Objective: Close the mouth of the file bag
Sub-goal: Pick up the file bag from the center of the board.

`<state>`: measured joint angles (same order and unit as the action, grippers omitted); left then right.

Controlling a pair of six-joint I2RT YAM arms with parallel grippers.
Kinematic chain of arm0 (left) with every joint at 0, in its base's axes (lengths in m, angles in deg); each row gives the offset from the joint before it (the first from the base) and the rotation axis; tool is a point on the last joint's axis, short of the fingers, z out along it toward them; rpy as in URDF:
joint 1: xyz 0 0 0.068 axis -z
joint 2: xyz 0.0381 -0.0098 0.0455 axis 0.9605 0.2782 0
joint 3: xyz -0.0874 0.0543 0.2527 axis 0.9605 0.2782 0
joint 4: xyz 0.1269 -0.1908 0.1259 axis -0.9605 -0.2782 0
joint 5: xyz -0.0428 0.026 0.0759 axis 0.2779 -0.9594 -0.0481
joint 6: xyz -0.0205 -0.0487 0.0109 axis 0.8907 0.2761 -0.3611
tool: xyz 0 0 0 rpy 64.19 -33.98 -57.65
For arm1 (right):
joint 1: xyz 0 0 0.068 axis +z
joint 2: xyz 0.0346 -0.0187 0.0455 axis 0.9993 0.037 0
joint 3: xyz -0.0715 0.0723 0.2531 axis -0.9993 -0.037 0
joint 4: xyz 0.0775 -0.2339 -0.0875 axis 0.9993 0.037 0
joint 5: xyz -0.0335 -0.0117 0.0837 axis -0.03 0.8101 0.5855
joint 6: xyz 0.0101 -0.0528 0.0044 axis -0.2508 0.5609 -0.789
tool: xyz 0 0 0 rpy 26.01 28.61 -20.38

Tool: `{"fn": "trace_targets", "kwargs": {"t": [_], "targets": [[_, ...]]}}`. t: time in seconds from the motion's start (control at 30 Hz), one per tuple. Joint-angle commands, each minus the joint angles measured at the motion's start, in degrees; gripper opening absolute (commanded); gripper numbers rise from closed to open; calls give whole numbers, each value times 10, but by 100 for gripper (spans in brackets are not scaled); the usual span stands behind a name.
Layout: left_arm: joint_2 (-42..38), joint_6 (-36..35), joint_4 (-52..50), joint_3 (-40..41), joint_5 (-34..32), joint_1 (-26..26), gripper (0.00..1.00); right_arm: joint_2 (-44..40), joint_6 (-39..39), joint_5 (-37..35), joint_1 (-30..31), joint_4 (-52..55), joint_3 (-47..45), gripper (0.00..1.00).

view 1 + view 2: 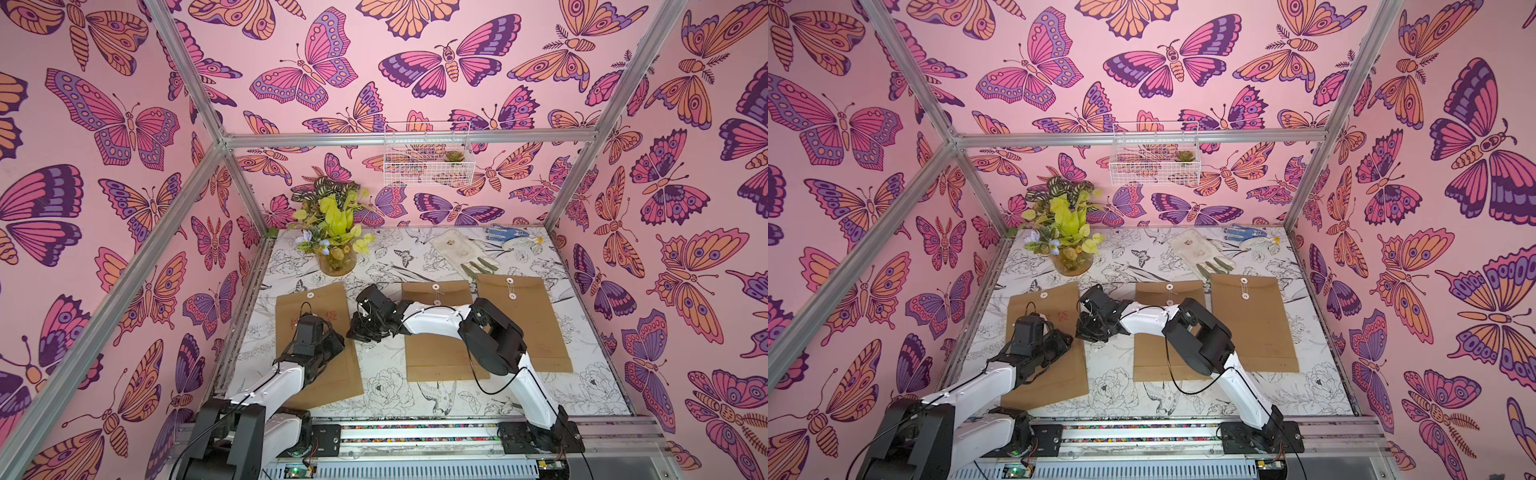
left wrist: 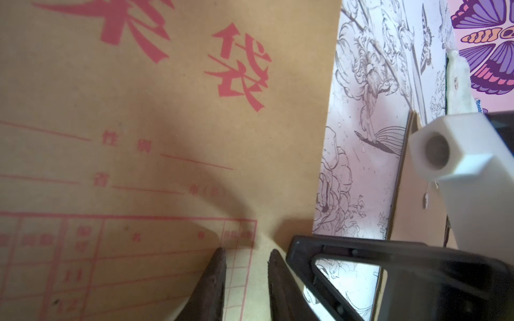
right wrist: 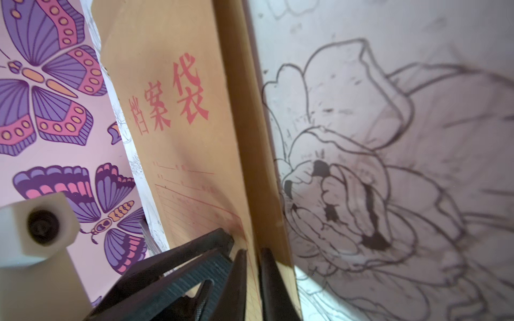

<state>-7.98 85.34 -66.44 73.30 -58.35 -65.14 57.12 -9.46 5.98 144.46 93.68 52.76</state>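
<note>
Top views show three brown paper file bags lying on my flower-printed worktop (image 1: 386,365). The file bag (image 1: 349,382) I am working on is the one on my left side, lying with its red printing facing up and a white button (image 1: 309,294) at its far end. My left claw (image 2: 246,258) is down on the printed face near the bag's right edge. In the left wrist view its jaws stand narrowly apart, tips against the paper, which puckers between them. I cannot tell whether they pinch it. My right claw (image 3: 251,258) reaches across from the right and is clenched on the same bag's right edge, with the paper caught between its fingers in the right wrist view. The middle bag (image 1: 432,357) lies partly under my right arm, and the right bag (image 1: 528,328) lies beyond it. A vase of flowers (image 1: 336,257) and gloves (image 1: 457,249) sit near the far wall.
</note>
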Motion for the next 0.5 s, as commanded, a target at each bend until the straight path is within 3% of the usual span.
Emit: {"fn": "trace_targets", "kwargs": {"t": [0.0, 0.27, 0.4, 0.47], "targets": [[-11, -8, -40, -4, 5, 3, 30, 10, 9, -5, 6, 16, 18, 3], [-152, -95, -291, -148, -55, 26, 42, -92, -30, 19, -9, -4, -47, 0], [-146, -143, -389, -239, -104, 95, 48, -165, -64, 16, -21, -15, -116, 0], [-117, -158, -432, -286, -138, 154, 50, -201, -90, 11, -33, -31, -161, 0]]}}
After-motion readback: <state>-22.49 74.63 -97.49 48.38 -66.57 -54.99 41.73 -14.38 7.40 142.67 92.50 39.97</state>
